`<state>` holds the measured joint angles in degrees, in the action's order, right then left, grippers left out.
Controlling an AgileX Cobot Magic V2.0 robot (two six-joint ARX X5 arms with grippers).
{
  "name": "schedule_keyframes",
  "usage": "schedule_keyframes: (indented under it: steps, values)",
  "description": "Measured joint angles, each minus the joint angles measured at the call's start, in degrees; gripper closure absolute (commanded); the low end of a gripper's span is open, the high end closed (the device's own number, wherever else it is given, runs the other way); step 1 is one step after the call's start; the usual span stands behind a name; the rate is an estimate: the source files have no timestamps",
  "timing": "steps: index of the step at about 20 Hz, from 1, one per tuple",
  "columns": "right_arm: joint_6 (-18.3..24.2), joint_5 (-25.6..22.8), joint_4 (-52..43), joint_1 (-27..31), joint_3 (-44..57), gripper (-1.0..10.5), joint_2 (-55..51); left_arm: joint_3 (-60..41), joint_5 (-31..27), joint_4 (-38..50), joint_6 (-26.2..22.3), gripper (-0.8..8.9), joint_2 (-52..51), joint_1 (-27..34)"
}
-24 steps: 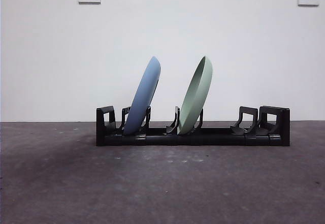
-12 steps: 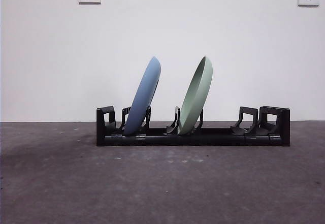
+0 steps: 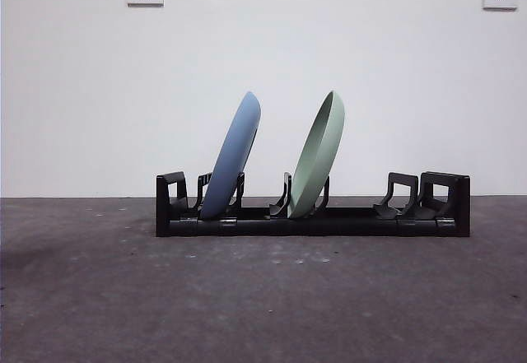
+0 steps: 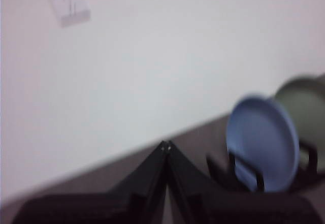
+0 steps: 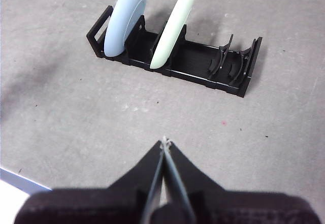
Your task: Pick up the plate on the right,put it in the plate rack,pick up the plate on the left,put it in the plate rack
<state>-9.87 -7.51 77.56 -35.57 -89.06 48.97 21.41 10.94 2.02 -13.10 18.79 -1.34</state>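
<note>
Plate rack (image 3: 313,215) holds both plates; task looks done, nothing left but parking the arms. Left gripper (image 4: 166,145): jaws pressed together, empty, off to the side of the rack w/ blue plate (image 4: 262,142) nearby. Right gripper (image 5: 164,142): jaws closed, empty, hanging above the table (image 5: 76,122), well apart from rack. Blue plate & green plate (image 3: 317,155) lean in separate slots, two end slots free

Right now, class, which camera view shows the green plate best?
The front view: the green plate stands sharp and side-on, leaning in the plate rack. The right wrist view shows it clearly from above and about as large. The left wrist view shows only a blurred part behind the blue plate.
</note>
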Motion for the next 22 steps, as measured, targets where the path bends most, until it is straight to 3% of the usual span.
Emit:
schedule_keyframes:
  steps: [7,13,22]
  values:
    - [0.0,0.0,0.0,0.0,0.0,9.4,1.09,-19.58,-6.19,-0.13,6.43,8.16,-13.79,0.87]
    - [-0.02,0.0,0.0,0.0,0.0,9.4,2.01,-20.37,-6.27,-12.07,8.46,8.16,-18.43,0.87]
    - [0.0,-0.04,0.0,0.0,0.0,9.4,4.22,-20.37,-5.75,-11.76,10.73,8.16,-15.67,0.87]
